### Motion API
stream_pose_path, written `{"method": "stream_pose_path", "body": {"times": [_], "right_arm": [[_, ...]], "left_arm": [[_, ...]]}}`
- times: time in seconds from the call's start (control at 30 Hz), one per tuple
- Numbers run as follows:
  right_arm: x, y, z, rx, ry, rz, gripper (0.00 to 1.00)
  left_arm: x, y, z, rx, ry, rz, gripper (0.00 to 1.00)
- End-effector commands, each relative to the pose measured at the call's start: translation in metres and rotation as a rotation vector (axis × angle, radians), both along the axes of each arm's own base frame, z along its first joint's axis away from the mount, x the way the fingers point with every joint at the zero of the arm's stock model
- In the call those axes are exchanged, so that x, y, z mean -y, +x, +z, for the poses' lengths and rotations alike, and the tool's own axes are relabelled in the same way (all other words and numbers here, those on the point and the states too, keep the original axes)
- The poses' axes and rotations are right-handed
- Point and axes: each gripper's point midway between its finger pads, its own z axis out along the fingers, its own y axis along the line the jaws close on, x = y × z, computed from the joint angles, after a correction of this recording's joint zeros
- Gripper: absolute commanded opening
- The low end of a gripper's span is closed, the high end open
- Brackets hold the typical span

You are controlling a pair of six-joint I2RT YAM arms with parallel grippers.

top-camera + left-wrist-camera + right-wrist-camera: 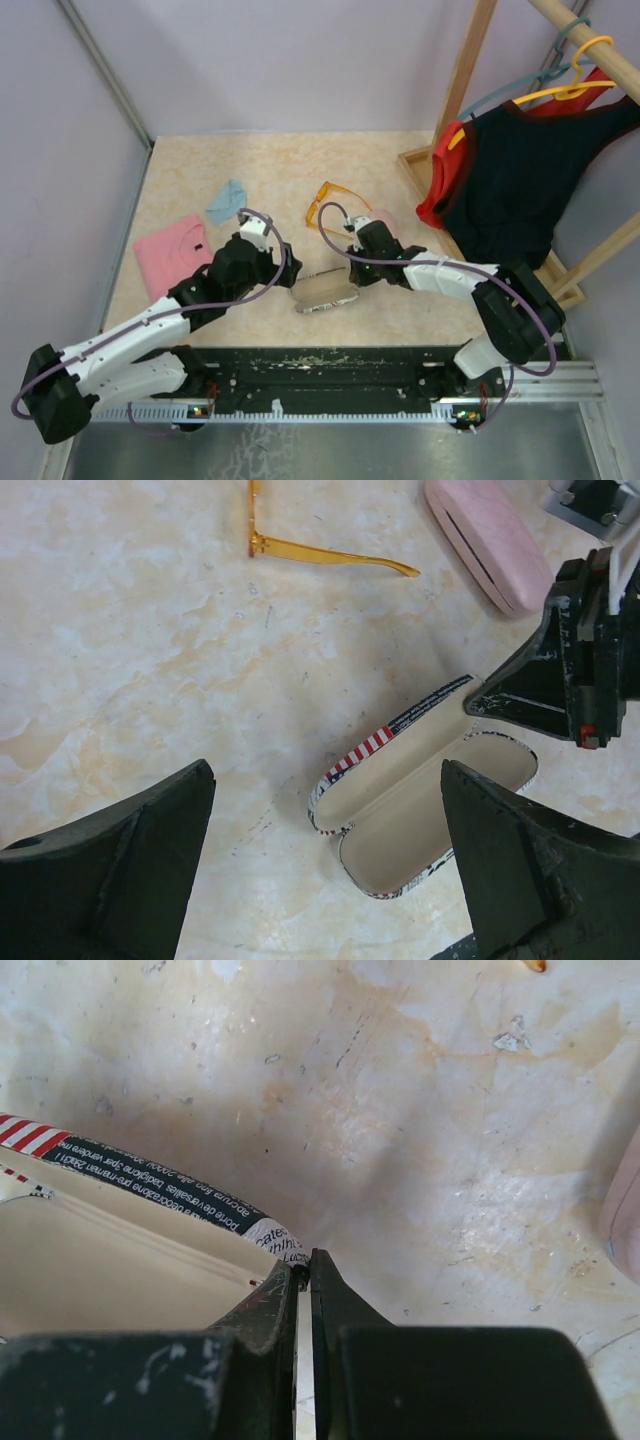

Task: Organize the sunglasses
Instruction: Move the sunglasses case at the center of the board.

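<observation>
The orange sunglasses [328, 203] lie unfolded on the table at the far middle; one of their arms shows in the left wrist view [330, 558]. The black sunglasses are out of view. The black-and-white printed case [325, 290] lies open with its cream inside empty [420, 810]. My right gripper [352, 272] is shut on the rim of the case's right end [262, 1232], fingertips pinched together [305, 1260]. My left gripper [283, 268] is open and empty, hovering just left of the case [325, 770]. The pink oblong case [490, 540] lies shut behind the right gripper.
A pink cloth [172, 252] and a small blue cloth [226, 200] lie at the left. A wooden rack [470, 70] with a black and red garment [510, 175] on hangers stands at the right. Walls close the left and far sides.
</observation>
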Motion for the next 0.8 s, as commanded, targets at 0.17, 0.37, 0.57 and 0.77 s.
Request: {"method": "stream_pose_path", "body": {"times": [0.17, 0.37, 0.57, 0.77], "right_arm": [[-0.026, 0.051, 0.037, 0.142, 0.129, -0.141, 0.00], [-0.036, 0.090, 0.041, 0.215, 0.110, -0.202, 0.00], [-0.042, 0.117, 0.030, 0.261, 0.067, -0.235, 0.00], [-0.041, 0.138, 0.024, 0.305, 0.024, -0.255, 0.00]], "left_arm": [[-0.028, 0.018, 0.028, 0.036, -0.021, 0.172, 0.99], [-0.036, 0.018, 0.031, 0.043, 0.000, 0.181, 0.99], [-0.040, 0.017, 0.035, 0.052, -0.004, 0.191, 0.99], [-0.041, 0.016, 0.035, 0.053, -0.003, 0.187, 0.99]]}}
